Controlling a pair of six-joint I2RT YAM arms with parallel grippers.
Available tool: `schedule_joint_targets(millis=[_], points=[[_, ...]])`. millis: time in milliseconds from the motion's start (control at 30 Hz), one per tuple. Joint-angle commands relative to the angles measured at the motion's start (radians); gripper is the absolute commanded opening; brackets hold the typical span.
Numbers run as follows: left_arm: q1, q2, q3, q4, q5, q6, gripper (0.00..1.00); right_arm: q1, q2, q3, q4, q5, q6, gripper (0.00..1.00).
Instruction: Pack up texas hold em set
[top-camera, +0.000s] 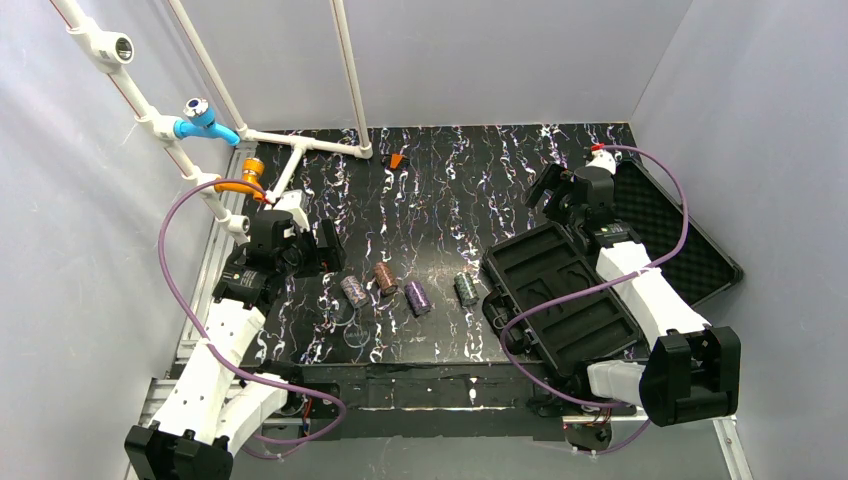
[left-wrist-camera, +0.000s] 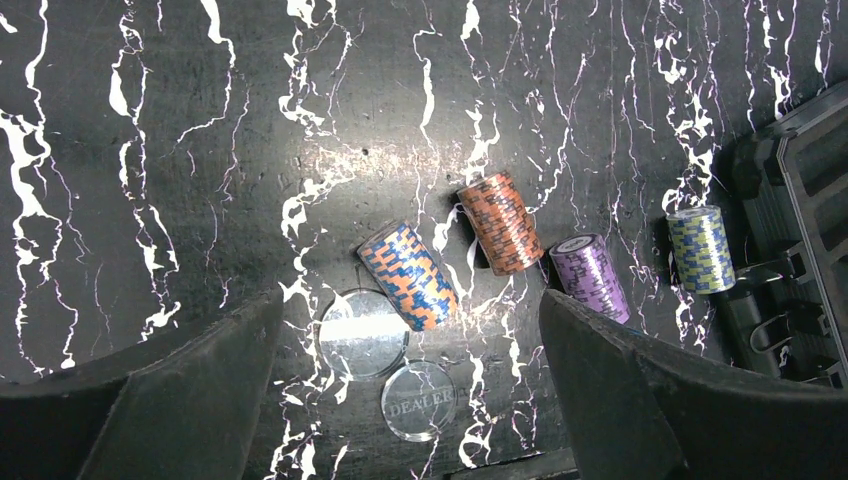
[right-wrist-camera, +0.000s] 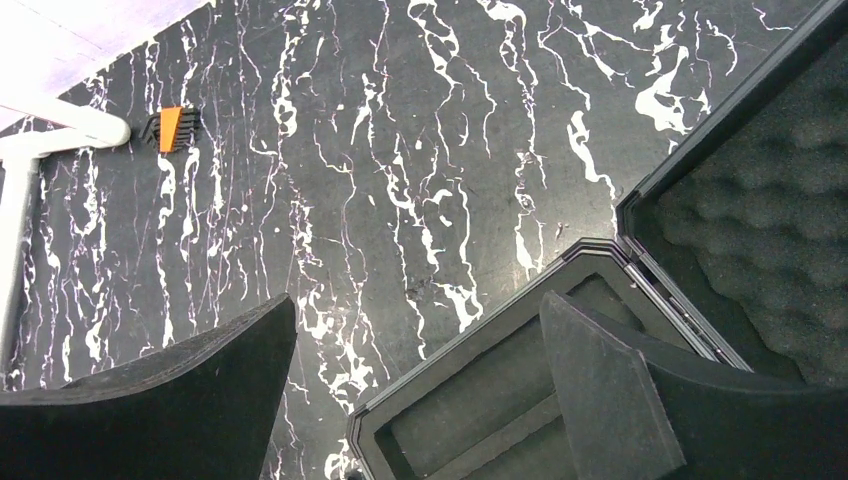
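The marbled black table (top-camera: 440, 170) carried the open black case (top-camera: 560, 290) on its right side, foam-lined lid laid back. The left fingers (left-wrist-camera: 200, 390) hung spread wide above the four chip stacks (left-wrist-camera: 500, 222). The right fingers (right-wrist-camera: 180, 400) hung spread over the case's far corner, gripping nothing. The stacks lay on their sides in a row left of the case. A clear dealer button (left-wrist-camera: 418, 400) lay near them.
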Motion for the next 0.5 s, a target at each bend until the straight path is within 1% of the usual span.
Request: schedule_joint_targets(millis=[0,167,400,467], points=[[-0.006,0.001,-0.008,-0.001,0.025,0.008,0.99,0.001,-0.001,0.031,-0.008,0.04,0.016,1.0],[-0.008,0.001,-0.008,0.0,0.026,0.009,0.99,0.001,0.017,0.062,-0.065,0.074,0.026,1.0],[-0.009,-0.001,-0.008,-0.001,0.024,0.011,0.99,0.001,0.038,0.072,-0.086,0.048,0.031,1.0],[-0.011,0.001,-0.009,-0.001,0.024,0.012,0.99,0.001,0.057,0.094,-0.12,0.046,0.035,1.0]])
